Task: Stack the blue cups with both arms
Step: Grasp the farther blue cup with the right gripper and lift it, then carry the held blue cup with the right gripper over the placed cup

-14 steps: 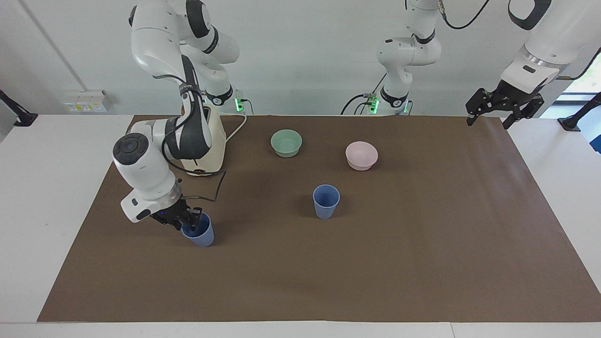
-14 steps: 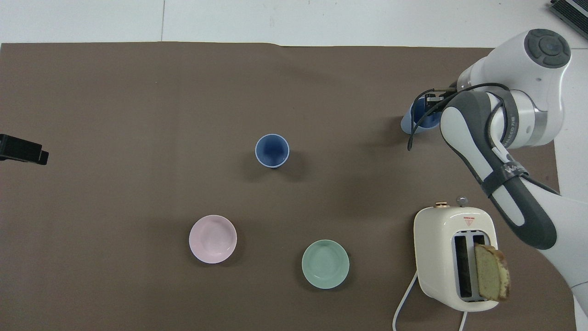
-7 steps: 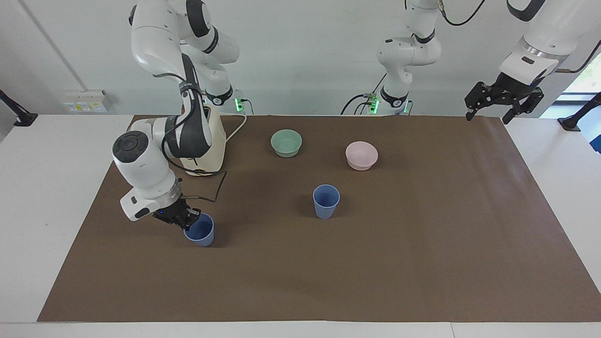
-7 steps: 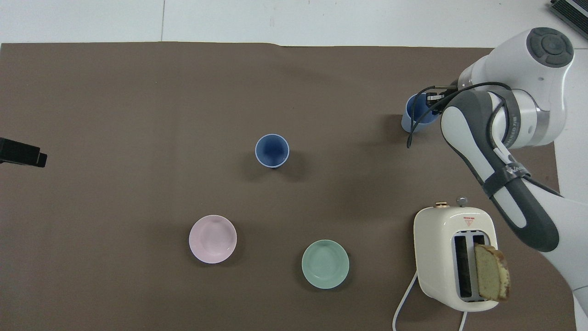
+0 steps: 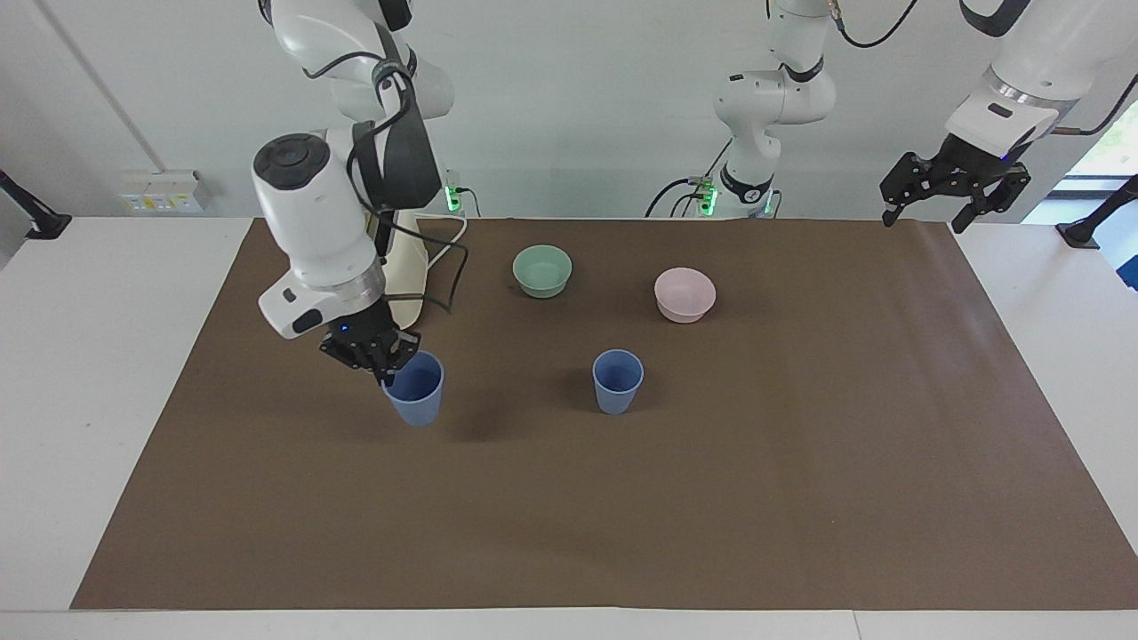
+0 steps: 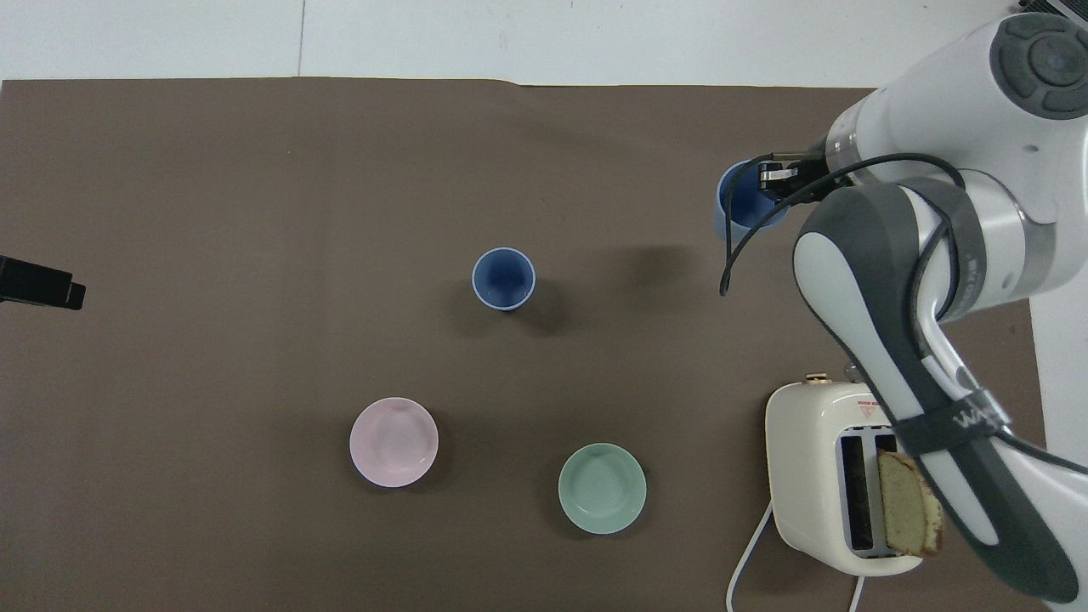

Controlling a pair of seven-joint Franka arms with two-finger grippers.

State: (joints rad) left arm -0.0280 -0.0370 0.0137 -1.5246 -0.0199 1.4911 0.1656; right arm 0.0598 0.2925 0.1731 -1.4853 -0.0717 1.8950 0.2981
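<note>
**Facing view: carry step, one blue cup aloft**

Item 1, pink bowl [image 5: 685, 294], and item 2, green bowl [image 5: 542, 270]: nearest the robots, not part of the job.

Item 3, standing cup [image 5: 618, 380]: upright on the brown mat [image 5: 800, 498], at about 5 o'clock from the green bowl.

Item 4, carried cup [image 5: 414, 388]: pinched by its rim in the right gripper [image 5: 378, 356], clear of the mat, at 9 o'clock from the standing cup.

Item 5, left gripper [image 5: 953, 187]: fingers spread, empty, waiting over the mat's corner.

Next move, as judged: centre the carried cup over the standing one, then lower it in squarely.
</note>
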